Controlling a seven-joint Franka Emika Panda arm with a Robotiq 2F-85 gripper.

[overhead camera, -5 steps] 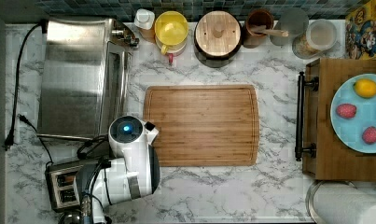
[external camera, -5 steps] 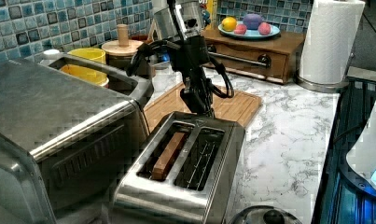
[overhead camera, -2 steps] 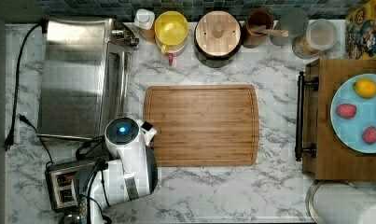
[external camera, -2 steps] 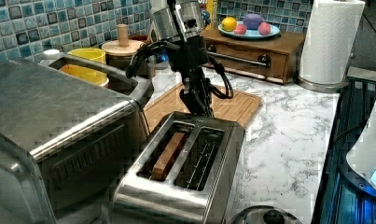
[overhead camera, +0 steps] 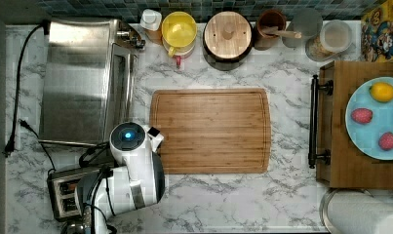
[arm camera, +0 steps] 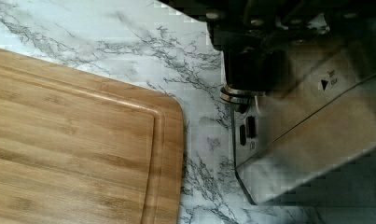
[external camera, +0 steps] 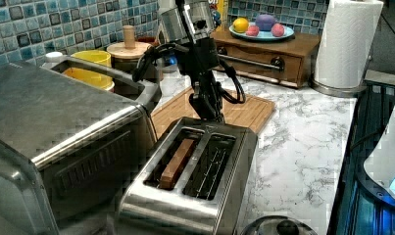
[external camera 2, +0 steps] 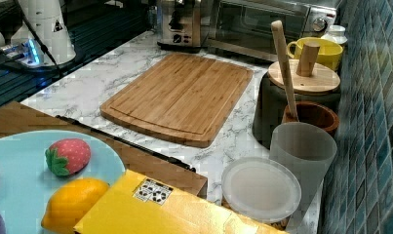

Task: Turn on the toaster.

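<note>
The gripper (external camera: 208, 108) hangs tilted at the far end of the toaster (external camera: 195, 181), its tip right at the top edge of that end in the left view; whether its fingers are spread or closed I cannot tell, and I see nothing held in it. In the wrist view the dark tool body sits against the toaster's steel end face (arm camera: 307, 135), close by a round silver-rimmed knob (arm camera: 237, 95) and two small dark slots below it. From above, the white arm (overhead camera: 135, 170) covers most of the toaster (overhead camera: 62, 192), which stands on the marble counter (overhead camera: 243, 200) at the top view's lower left, just below the big toaster oven (overhead camera: 84, 80). A brown slice (external camera: 178, 163) rests in one of its two slots. The wooden cutting board (overhead camera: 211, 130) lies just beside, toward the top view's right.
</note>
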